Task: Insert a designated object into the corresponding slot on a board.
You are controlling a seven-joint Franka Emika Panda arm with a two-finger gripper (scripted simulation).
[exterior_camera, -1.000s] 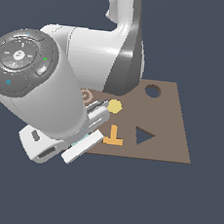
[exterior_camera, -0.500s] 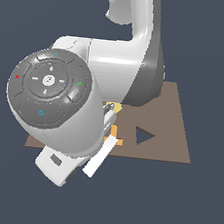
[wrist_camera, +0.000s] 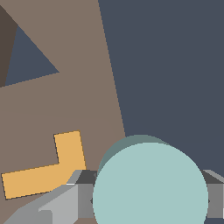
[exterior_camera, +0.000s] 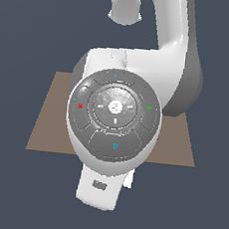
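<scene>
- Dark slate-blue background fills the scene, and the brown board [exterior_camera: 51, 115] lies flat on it; in the exterior view the arm's big round joint [exterior_camera: 114, 117] blocks most of the board, so the circular slot cannot be seen in either view.
- Between the grey fingers [wrist_camera: 83, 197] of the gripper [wrist_camera: 148, 202] sits the pale teal disc [wrist_camera: 149, 186], clamped from both sides; it hangs over the board's edge, partly above the background, just beside the orange T piece [wrist_camera: 48, 168].
- Risk: with the slot hidden, a drop here would likely land the disc on the board's rim or off it altogether.
- Risk: the dark triangular hole [wrist_camera: 26, 57] is the only cut-out in the wrist view; steering toward it would put the disc at the wrong opening.
- Risk: lowering near the T could knock the disc crooked in the grip.
- Compared with half a second ago, the joint has swung round to face the camera squarely, and now covers the yellow hexagon, T and triangle that were partly visible.
</scene>
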